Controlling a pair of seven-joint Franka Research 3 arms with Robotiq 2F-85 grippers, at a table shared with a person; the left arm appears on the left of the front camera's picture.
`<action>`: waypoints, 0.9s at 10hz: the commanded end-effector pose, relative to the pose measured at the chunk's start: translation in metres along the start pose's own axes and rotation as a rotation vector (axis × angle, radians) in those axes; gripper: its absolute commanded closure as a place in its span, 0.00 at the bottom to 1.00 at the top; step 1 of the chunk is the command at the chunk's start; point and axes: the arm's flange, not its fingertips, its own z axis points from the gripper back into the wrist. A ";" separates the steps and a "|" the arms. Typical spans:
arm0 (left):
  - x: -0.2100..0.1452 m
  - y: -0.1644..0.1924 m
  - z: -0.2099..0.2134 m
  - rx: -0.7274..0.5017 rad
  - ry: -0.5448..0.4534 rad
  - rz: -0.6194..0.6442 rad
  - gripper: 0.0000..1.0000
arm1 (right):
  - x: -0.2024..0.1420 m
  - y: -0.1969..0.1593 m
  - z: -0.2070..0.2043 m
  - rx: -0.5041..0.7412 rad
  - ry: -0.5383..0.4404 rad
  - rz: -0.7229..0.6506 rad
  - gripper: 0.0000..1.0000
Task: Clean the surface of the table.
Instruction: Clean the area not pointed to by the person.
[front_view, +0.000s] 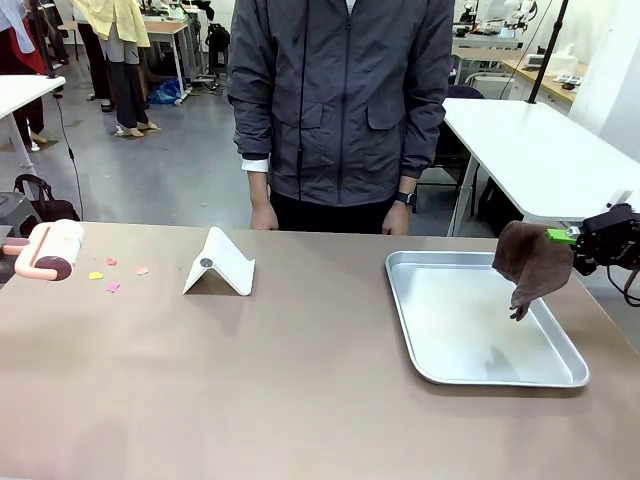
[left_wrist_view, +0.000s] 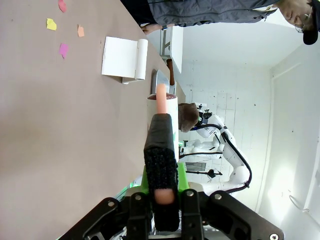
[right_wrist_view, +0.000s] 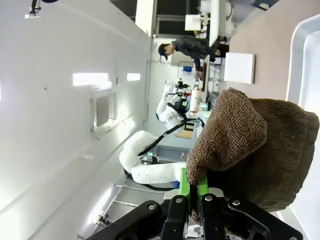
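Stretching across the foreground, the brownish table (front_view: 300, 380) carries a silver tray (front_view: 500, 381) at right, a white folded stand (front_view: 220, 265) in the middle and coloured paper scraps (front_view: 112, 275) at left. The left gripper (left_wrist_view: 161, 145) is clamped on a pink-handled lint roller (front_view: 55, 250) near the scraps. The right gripper (front_view: 562, 238) pinches a brown cloth (front_view: 535, 262) hanging over the tray. A person (front_view: 340, 100) stands at the far edge.

Your left gripper (left_wrist_view: 161, 150) sits clamped tight, fingers level — your right gripper (front_view: 578, 240), clamped too, hangs raised, pointing inward.
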 end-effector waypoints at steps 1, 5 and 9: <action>-0.002 -0.002 0.004 -0.017 0.008 -0.019 1.00 | 0.002 0.004 -0.002 0.018 -0.011 0.014 0.94; -0.002 -0.002 0.004 -0.017 0.008 -0.019 1.00 | 0.002 0.004 -0.002 0.018 -0.011 0.014 0.94; 0.000 0.000 0.000 0.000 0.000 0.000 0.78 | 0.002 0.004 -0.002 0.018 -0.011 0.014 0.94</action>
